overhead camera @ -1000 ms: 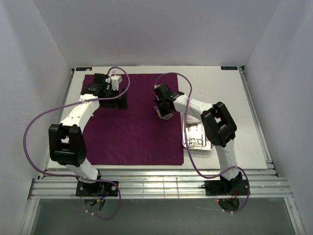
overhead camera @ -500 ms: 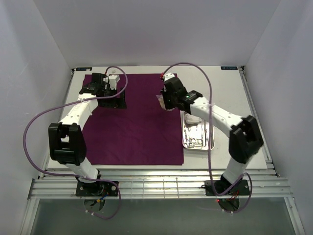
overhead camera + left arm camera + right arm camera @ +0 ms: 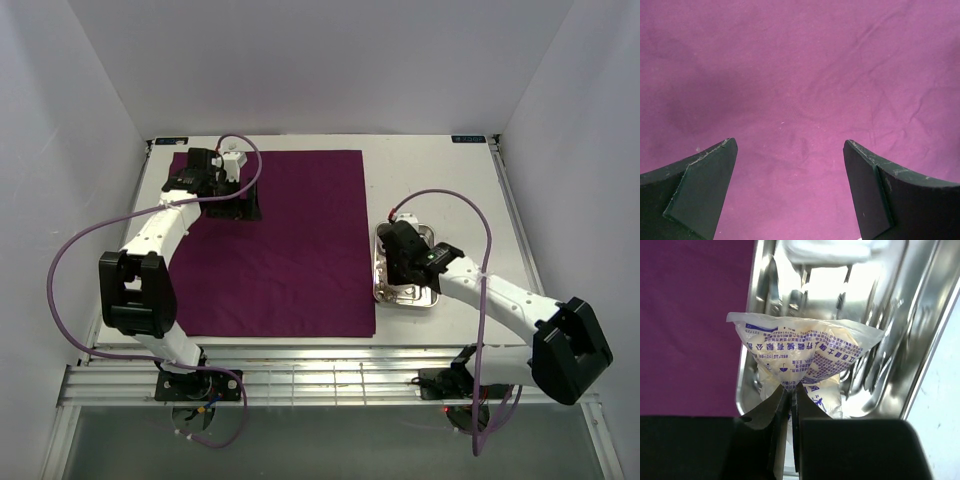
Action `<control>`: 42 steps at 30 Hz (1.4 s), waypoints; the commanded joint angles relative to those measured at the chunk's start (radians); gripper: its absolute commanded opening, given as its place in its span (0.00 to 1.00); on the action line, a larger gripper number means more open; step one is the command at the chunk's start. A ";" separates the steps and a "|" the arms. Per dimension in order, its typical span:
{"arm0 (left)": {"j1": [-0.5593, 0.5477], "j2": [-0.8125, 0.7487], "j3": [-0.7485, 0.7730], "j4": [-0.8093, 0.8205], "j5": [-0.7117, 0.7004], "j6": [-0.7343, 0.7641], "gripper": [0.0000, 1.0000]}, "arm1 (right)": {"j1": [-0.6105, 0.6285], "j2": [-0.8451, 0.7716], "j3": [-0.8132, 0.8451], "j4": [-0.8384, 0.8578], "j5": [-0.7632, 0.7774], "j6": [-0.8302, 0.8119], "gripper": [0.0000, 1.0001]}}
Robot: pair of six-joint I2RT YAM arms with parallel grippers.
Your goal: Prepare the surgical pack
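Note:
The deep-purple cloth (image 3: 280, 250) of the surgical pack lies flat on the table. A small steel tray (image 3: 432, 300) sits just off its right edge. My right gripper (image 3: 790, 390) is shut on the middle of a clear, blue-printed gauze packet (image 3: 805, 347) and holds it over the tray (image 3: 747, 340). Metal instruments (image 3: 875, 370) and a white gauze pad (image 3: 825, 250) lie in the tray. From above, the right gripper (image 3: 398, 250) covers the tray's far half. My left gripper (image 3: 245, 205) hangs open over the cloth's far left part (image 3: 800, 75), with nothing between its fingers.
White walls close the table in at the back and on both sides. A metal rail runs along the right edge (image 3: 520, 230). Bare white tabletop (image 3: 450, 180) lies to the right of the cloth, beyond the tray.
My right arm has swung from over the cloth's right side back to the tray, and its jaws have shut on the gauze packet. The left arm has not moved.

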 commanded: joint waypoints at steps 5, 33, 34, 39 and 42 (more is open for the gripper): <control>0.005 -0.019 0.025 0.014 0.020 -0.002 0.98 | -0.049 0.077 -0.007 0.005 0.048 0.082 0.08; 0.005 -0.015 0.028 0.012 0.044 -0.002 0.98 | -0.357 -0.029 0.093 -0.060 -0.004 -0.106 0.65; 0.005 -0.016 0.027 0.012 0.043 -0.002 0.98 | -0.376 -0.014 0.088 -0.058 -0.015 -0.143 0.65; 0.005 -0.021 0.022 0.012 0.041 -0.002 0.98 | -0.526 0.058 0.009 -0.028 -0.171 -0.199 0.65; 0.005 -0.029 0.013 0.011 0.035 -0.002 0.98 | -0.543 0.063 -0.021 0.060 -0.256 -0.219 0.63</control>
